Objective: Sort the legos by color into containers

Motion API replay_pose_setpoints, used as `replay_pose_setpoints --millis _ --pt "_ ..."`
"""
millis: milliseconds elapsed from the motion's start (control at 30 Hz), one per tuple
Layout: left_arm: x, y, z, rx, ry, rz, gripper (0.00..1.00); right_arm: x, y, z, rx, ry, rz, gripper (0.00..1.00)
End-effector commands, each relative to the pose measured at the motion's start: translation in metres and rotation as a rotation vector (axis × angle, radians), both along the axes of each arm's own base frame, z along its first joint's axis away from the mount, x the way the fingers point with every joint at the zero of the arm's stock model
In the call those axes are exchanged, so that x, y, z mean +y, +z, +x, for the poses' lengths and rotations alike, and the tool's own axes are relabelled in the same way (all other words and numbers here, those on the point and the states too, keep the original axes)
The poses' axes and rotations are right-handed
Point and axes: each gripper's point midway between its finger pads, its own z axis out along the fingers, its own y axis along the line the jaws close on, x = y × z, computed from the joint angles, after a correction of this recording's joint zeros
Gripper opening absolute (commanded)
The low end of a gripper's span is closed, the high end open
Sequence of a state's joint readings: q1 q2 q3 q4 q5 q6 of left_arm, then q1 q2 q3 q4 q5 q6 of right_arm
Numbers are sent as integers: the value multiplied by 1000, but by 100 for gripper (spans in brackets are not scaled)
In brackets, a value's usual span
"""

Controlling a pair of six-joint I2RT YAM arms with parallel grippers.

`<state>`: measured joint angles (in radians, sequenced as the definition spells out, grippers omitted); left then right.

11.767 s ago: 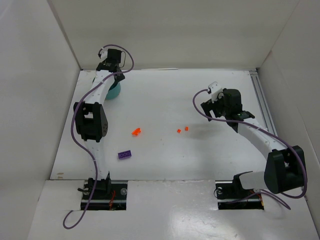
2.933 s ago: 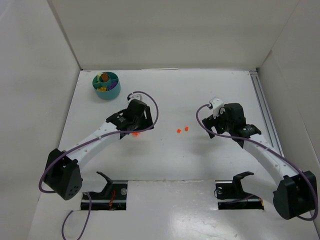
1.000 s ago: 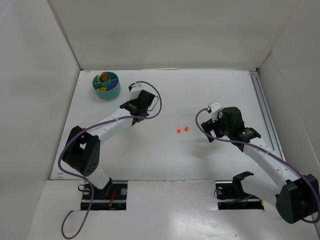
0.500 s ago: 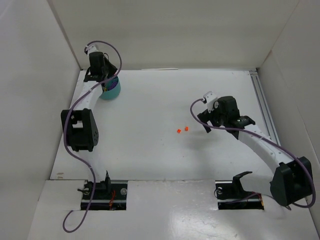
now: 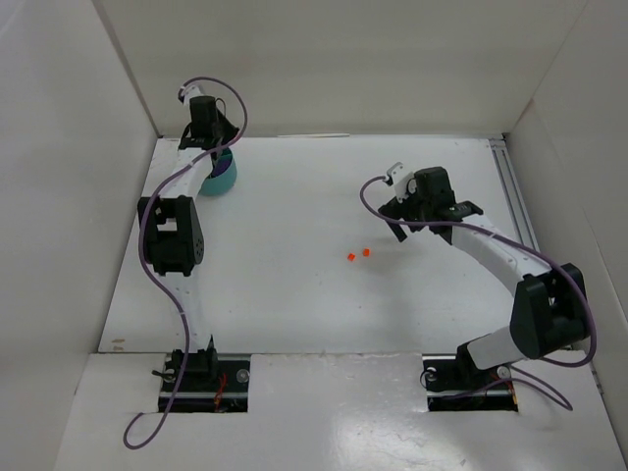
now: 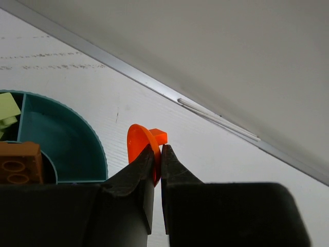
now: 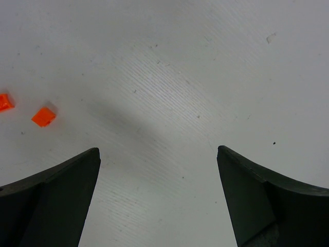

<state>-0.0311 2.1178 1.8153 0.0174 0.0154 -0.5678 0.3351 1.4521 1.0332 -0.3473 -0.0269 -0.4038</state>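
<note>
Evidently, the left gripper (image 6: 158,157) was clamped on a thin red-orange brick (image 6: 138,144) beside the tub (image 6: 77,134), upper left. The right gripper (image 7: 159,175), jaws apart, hung near two loose bricks (image 7: 43,116), centre. Light, rigid, slick pieces probably suited a pinch across flat faces.

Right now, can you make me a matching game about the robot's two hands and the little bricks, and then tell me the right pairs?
Things:
1. left hand
2. right hand
3. orange-brown brick
4. loose red-orange bricks

Where or how:
A. lying on the table
B. shut on a red-orange piece
C. open, holding nothing
D. inside the teal tub

Pairs: 1-B, 2-C, 3-D, 4-A.
</note>
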Motion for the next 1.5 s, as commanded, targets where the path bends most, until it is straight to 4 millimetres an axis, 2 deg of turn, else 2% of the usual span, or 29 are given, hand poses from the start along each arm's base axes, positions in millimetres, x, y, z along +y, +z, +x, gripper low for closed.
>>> replay_pose_setpoints --millis 0,167,300,367,467,533,867,1000,1367,1467 --pt "13 51 7 -115 75 -5 0 3 26 18 -76 -5 31 100" --pt "28 49 6 -101 163 19 0 -4 22 21 -65 -31 34 100" --pt "35 40 6 -60 203 29 0 -7 26 24 -72 -46 43 100" --pt "35 34 7 -62 204 29 0 -10 24 27 -72 -56 43 100" --pt "35 41 9 -81 200 35 0 -10 20 27 -63 -56 40 100" --pt "38 39 8 -70 211 41 0 -10 16 27 -53 -56 36 100" --pt "40 10 1 -3 226 47 0 -5 14 31 -48 -47 56 100" --pt "48 6 -3 16 265 68 0 -5 10 28 -36 -53 60 100" --pt "47 -9 -5 49 234 102 0 -7 6 27 -30 -60 51 100" --pt "47 -25 -10 79 223 125 0 -8 2 25 -21 -61 48 100"
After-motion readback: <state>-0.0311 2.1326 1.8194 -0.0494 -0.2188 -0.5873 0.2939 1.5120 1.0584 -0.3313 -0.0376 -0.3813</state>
